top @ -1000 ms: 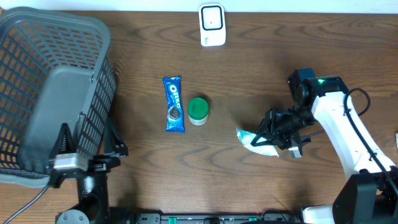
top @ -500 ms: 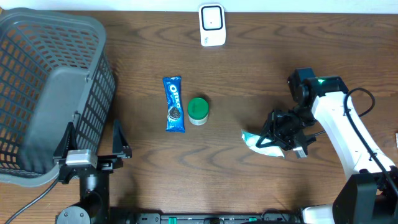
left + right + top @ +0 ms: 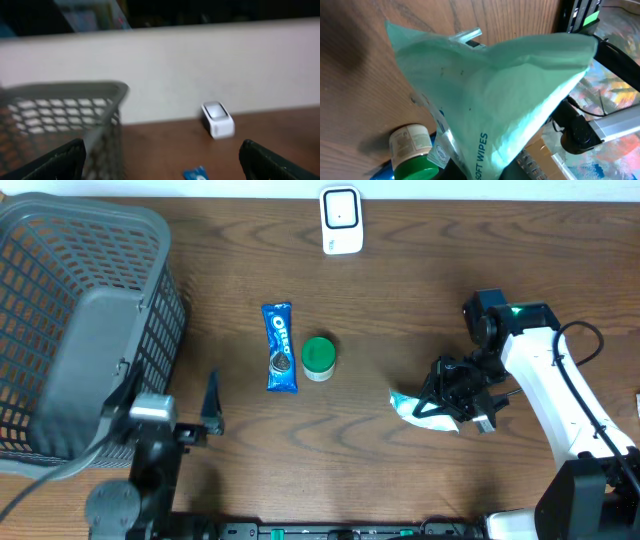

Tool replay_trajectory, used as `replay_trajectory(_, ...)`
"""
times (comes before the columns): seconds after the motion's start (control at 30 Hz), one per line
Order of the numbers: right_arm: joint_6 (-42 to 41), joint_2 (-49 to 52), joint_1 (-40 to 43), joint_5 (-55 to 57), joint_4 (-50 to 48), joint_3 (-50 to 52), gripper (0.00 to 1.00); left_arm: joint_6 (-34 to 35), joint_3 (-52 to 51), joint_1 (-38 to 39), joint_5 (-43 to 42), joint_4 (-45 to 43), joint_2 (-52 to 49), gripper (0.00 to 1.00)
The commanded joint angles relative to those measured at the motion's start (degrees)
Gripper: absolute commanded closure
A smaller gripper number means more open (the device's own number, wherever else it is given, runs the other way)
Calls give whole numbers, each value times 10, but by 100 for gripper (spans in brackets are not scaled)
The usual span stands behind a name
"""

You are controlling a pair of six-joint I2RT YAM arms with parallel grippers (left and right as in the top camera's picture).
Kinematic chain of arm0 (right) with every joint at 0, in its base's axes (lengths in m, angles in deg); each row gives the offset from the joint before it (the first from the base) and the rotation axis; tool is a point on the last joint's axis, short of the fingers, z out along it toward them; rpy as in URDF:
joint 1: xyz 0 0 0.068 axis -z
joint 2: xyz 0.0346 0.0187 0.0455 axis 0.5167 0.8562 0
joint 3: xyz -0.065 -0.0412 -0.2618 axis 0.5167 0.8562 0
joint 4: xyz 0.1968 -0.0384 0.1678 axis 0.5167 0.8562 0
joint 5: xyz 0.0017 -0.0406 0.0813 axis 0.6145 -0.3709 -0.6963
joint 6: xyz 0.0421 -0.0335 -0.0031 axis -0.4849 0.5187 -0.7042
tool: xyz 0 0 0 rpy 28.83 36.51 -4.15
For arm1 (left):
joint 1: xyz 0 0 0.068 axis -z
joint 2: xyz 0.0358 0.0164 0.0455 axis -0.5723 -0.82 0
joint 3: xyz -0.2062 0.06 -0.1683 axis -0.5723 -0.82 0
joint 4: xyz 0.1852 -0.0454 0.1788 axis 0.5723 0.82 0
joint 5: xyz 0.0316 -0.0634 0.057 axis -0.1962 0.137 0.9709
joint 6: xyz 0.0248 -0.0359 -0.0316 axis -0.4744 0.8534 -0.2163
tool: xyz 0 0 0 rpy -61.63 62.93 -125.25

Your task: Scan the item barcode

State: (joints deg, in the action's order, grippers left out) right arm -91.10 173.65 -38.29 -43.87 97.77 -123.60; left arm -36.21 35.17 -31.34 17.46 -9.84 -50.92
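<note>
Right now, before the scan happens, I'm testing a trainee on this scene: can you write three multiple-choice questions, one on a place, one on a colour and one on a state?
1. The white scanner stands at:
A. the far edge
B. the near edge
C. the right edge

2. The lid of the jar beside the Oreo pack is:
A. red
B. green
C. white

3. The jaws of the right gripper are:
A. wide open
B. shut on the wipes pack
C. shut on the jar

Answers:
1 A, the overhead view shows it at the far edge.
2 B, its top is plainly green.
3 B, the right wrist view shows the pack held right at the camera.
</note>
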Motion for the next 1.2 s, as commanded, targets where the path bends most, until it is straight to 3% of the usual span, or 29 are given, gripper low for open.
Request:
replay_trajectory(0.0, 15, 3, 2, -2, 3, -6, 98, 11, 2, 0, -35, 2, -66, 2)
replay_trajectory(0.37, 50, 3, 2, -10, 3, -6, 98, 11, -33, 0, -34, -16, -102, 2)
replay_trajectory(0.63, 136, 3, 2, -127, 6, -6, 99, 11, -52, 0, -30, -9, -103, 2)
replay_trajectory(1.03, 228, 3, 2, -160, 176, -6, 98, 11, -57, 0, -30, 37, -103, 2)
replay_trajectory(1.17, 243, 3, 0, -154, 176, -6, 99, 11, -57, 0, -30, 37, -103, 2)
